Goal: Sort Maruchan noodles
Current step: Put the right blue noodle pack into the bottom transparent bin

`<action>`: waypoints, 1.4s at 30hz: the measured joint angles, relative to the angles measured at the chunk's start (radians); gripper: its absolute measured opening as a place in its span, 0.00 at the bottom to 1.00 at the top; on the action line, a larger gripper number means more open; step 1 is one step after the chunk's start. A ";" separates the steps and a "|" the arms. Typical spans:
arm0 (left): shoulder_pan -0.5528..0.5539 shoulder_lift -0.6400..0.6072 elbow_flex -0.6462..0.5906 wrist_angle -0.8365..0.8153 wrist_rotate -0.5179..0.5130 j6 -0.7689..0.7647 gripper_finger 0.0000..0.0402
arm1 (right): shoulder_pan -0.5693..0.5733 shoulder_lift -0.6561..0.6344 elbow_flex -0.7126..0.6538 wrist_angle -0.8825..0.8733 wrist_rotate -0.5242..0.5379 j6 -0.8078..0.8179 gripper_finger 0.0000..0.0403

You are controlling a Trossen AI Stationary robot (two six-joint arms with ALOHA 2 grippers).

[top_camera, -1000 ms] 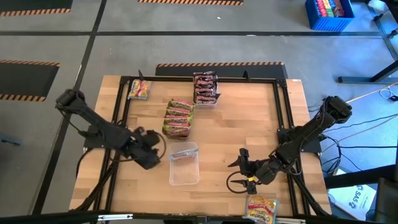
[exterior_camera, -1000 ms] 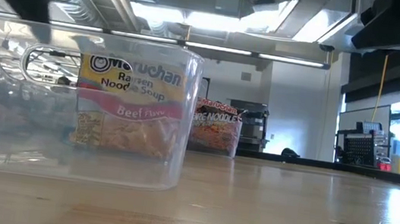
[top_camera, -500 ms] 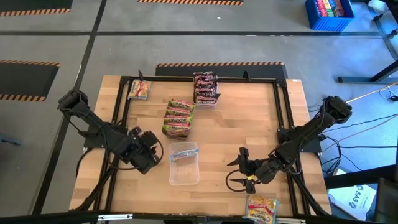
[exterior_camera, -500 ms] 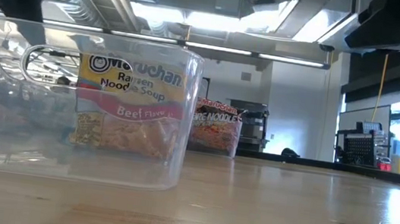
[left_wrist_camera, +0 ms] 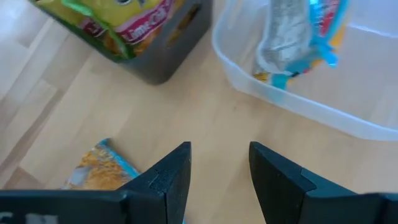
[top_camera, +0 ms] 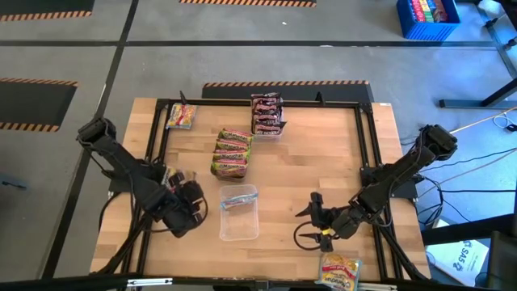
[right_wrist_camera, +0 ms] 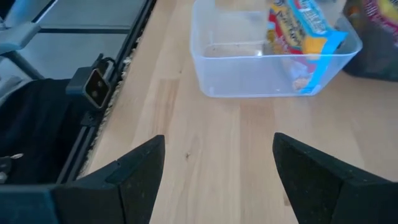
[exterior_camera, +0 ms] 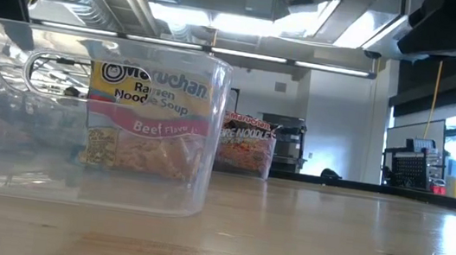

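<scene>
Left to right, high view:

- Loose noodle packet (top_camera: 180,116), upper left of the surface (top_camera: 315,170) — unsorted.
- Left gripper (top_camera: 187,212), lower left, jaws parted and empty, just beside the clear tray (top_camera: 239,214), which holds one packet on edge.
- Green-and-orange stack (top_camera: 232,153), centre; dark stack (top_camera: 266,114), top centre.
- Right gripper (top_camera: 310,225), lower right, wide open, empty.
- Yellow packet (top_camera: 339,271), bottom edge.

Judgement: next pick is likely a stray packet — approach flat and grip across its short side, clear of the tray wall.
</scene>
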 joint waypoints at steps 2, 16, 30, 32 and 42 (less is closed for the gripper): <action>-0.015 0.000 0.000 0.017 -0.009 0.001 0.38 | 0.000 0.000 0.000 0.001 -0.011 0.000 0.70; -0.095 0.000 0.000 0.312 -0.070 0.214 0.38 | 0.083 0.000 0.000 -0.006 -0.120 0.148 0.70; -0.093 0.000 0.000 0.732 -0.097 0.604 0.38 | 0.177 0.076 0.033 -0.041 -0.313 0.537 0.70; -0.089 0.006 0.000 0.738 -0.107 0.605 0.38 | 0.177 0.082 0.072 -0.047 -0.327 0.542 0.70; -0.059 0.052 0.000 0.757 -0.104 0.622 0.38 | 0.227 0.156 0.197 -0.319 -0.456 0.865 0.70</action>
